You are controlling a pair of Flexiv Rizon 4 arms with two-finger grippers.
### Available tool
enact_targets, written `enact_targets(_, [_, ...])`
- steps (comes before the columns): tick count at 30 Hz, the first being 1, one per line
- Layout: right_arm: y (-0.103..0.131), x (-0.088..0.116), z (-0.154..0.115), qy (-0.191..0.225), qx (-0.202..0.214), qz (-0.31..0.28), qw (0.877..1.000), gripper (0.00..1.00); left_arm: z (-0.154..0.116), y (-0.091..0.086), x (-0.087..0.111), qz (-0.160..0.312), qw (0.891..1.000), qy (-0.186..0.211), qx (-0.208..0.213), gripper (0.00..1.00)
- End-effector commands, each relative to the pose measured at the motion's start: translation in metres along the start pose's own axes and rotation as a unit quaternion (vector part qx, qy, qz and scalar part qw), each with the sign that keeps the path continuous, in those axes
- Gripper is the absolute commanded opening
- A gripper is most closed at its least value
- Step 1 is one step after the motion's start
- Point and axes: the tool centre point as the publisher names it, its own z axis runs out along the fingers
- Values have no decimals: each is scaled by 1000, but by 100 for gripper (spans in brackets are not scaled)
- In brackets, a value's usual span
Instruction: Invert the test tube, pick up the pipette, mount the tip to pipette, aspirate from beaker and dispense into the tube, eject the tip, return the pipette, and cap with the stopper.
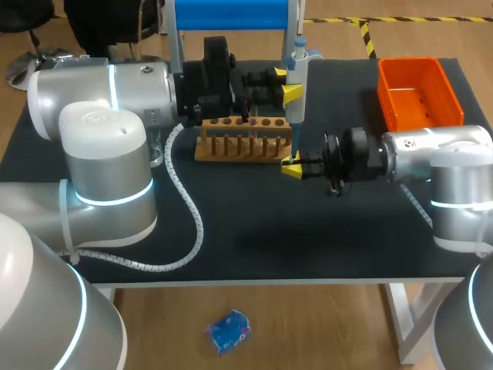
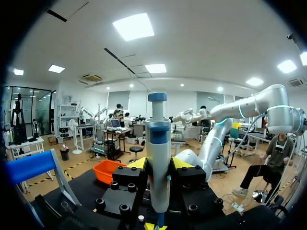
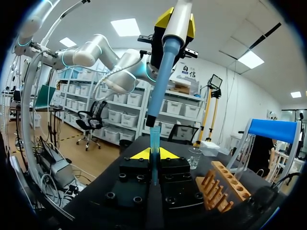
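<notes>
Left gripper (image 1: 288, 83): the upright pipette (image 1: 298, 65) is being clamped between its fingers above the wooden rack (image 1: 239, 145); the pipette tip (image 3: 154, 153) is being gripped by the right gripper (image 1: 292, 166), just under the pipette's nozzle.

One pipette (image 1: 297, 77), one tube (image 3: 154, 143), one beaker (image 3: 194, 158), one rack (image 1: 245, 140), one bin (image 1: 420, 94)

Bright, even light pours down from the white ceiling panels (image 2: 134, 26), which flare to blank white, leaving a soft sheen on the left arm (image 1: 104, 127) and only faint, soft-edged shadows beneath it on the matte black table (image 1: 254, 239).
</notes>
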Motion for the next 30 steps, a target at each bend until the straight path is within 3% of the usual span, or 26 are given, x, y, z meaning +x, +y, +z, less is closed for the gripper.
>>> enact_targets(1, [0,4,0,0,1,1,1000,0,0,1,0,0,1000,0,1,0])
enact_targets(30, [3,4,-1,3,6,0,1000,0,0,1,0,0,1000,0,1,0])
